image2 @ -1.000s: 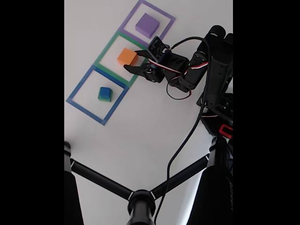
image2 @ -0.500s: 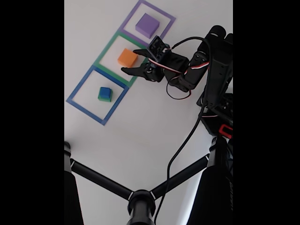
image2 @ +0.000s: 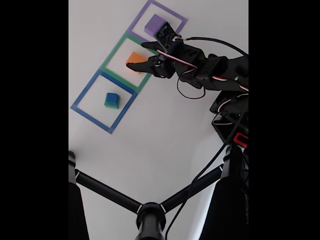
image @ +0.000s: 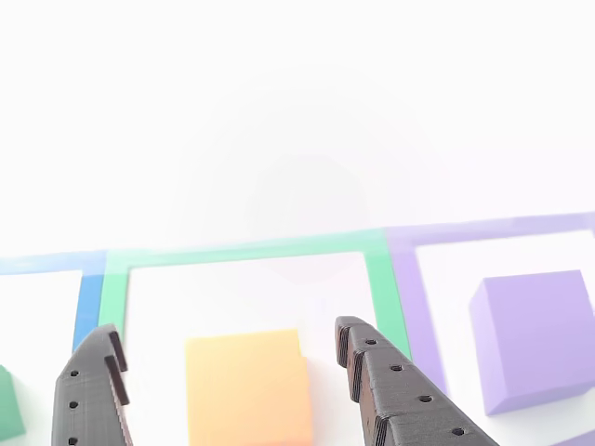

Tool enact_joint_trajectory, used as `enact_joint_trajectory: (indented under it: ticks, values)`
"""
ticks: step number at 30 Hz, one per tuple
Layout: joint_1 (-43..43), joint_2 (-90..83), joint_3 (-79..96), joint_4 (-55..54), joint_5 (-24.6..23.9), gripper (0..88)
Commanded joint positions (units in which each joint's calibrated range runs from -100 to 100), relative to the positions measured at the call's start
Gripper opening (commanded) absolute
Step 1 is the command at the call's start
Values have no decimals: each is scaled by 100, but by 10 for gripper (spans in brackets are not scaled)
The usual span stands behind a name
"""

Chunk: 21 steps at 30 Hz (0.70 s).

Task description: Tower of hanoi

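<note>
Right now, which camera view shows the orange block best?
The other view: the orange block is large and near, lying between the open gripper fingers inside the green outline. In the fixed view the orange block is small and partly covered by the gripper.

Fixed view: camera high above the white surface (image2: 150, 130), looking down from far off; a tripod (image2: 150, 212) fills the bottom of frame, the arm enters from the right edge.

Other view: camera close to the surface, low and forward-facing, with the two dark fingers (image: 400, 390) rising from the bottom edge.

Shared: orange block (image2: 134, 58) (image: 249, 386) in the green outline (image2: 112, 52) (image: 242, 253), and purple block (image2: 154, 22) (image: 535, 339).
</note>
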Motion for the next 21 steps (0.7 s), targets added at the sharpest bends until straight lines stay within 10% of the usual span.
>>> enact_joint_trajectory:
  ticks: [1,21]
  values:
    - [-63,-1419,-639,2050,59,94]
    - [-1434,-2300,-6630,10463,59,15]
